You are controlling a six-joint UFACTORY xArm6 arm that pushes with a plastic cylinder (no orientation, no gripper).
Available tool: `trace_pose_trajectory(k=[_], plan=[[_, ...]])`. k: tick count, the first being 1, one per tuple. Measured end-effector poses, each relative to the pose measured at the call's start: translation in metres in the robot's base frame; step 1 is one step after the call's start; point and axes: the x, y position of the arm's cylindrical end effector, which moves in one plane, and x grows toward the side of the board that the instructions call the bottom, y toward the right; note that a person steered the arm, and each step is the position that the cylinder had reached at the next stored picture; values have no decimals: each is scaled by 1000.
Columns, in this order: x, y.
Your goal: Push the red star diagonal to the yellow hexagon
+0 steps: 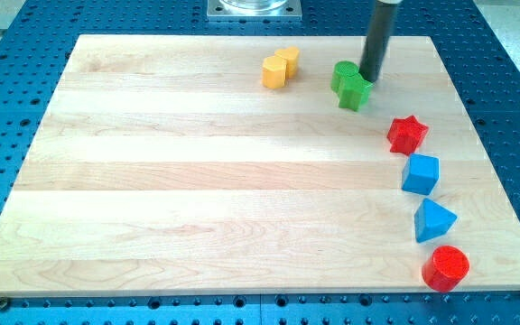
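The red star (407,134) lies at the view's right, in the upper half of the wooden board (152,181). The yellow hexagon (273,72) sits near the view's top centre, touching a second yellow block (288,60) just above and right of it. My tip (369,78) is at the view's top, right against the right side of two green blocks (351,85), above and left of the red star and well to the right of the yellow hexagon.
Below the red star runs a column of blocks: a blue cube (421,173), a blue triangle (432,220) and a red cylinder (446,267) near the board's bottom right corner. A blue perforated table surrounds the board.
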Motion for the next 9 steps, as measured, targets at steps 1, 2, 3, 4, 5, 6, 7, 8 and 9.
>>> trace_pose_trajectory(k=[1,2,3,4,5,6,7,8,9], plan=[[48,66],[129,86],[127,32],[125,-48],[127,-13],[156,-39],[166,-132],[163,-195],[151,-130]])
